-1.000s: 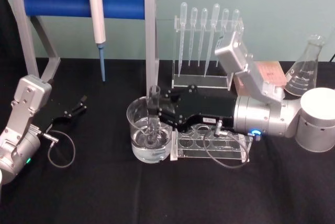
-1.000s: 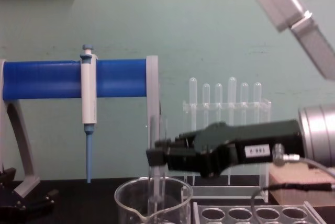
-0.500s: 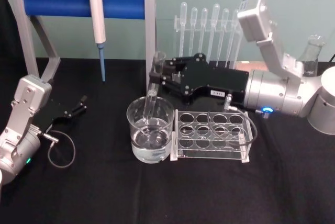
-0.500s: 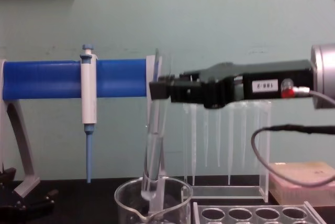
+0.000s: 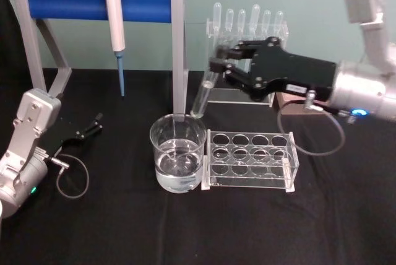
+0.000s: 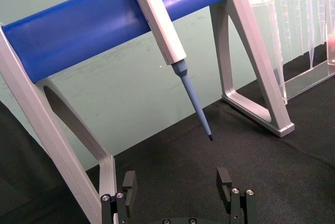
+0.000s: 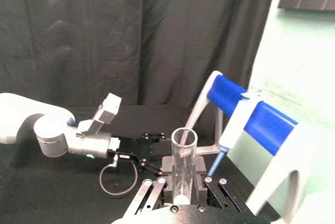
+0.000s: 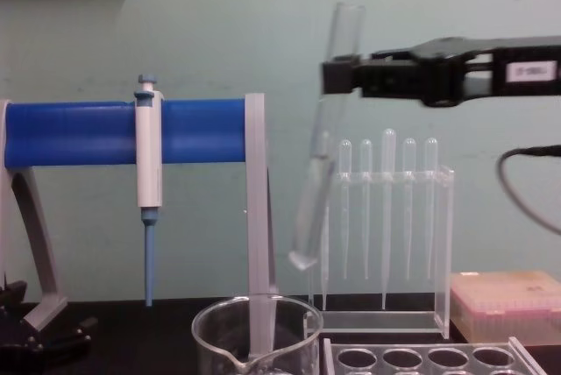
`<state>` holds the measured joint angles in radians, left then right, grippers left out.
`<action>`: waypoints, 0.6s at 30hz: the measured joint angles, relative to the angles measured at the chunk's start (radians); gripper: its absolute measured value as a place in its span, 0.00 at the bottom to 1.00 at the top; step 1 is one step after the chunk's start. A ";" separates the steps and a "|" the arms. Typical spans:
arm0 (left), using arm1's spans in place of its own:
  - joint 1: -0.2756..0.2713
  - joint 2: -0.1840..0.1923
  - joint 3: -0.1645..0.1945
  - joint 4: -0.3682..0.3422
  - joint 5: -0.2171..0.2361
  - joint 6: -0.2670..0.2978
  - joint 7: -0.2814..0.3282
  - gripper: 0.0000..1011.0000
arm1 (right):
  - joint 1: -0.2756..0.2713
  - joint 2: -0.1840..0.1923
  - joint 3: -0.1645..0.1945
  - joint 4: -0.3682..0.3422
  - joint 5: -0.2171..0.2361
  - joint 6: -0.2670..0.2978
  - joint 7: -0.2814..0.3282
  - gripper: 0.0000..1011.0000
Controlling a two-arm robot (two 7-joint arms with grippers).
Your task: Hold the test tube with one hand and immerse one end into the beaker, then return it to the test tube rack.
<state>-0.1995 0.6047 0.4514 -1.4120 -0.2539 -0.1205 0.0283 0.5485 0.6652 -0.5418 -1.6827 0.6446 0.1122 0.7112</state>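
Right gripper (image 5: 218,67) clamping the tilted test tube (image 5: 203,93) clear above the beaker (image 5: 177,153), return to the near-right rack (image 5: 250,160) apparently left; left gripper (image 5: 93,124) parked far left, fingers spread.

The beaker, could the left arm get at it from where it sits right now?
Probably yes. The left gripper rests open on the table with bare black cloth between it and the beaker. The right gripper holds the test tube above and behind the beaker, off that path.
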 joint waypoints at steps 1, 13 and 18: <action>0.000 0.000 0.000 0.000 0.000 0.000 0.000 0.99 | -0.003 0.008 0.006 -0.002 0.006 -0.003 0.003 0.24; 0.000 0.000 0.000 0.000 0.000 0.000 0.000 0.99 | -0.102 0.134 0.077 -0.008 0.056 -0.065 0.031 0.24; 0.000 0.000 0.000 0.000 0.000 0.000 0.000 0.99 | -0.132 0.146 0.079 0.009 0.045 -0.080 0.033 0.24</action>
<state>-0.1995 0.6047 0.4514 -1.4120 -0.2539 -0.1205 0.0283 0.4167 0.8109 -0.4626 -1.6737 0.6899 0.0319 0.7443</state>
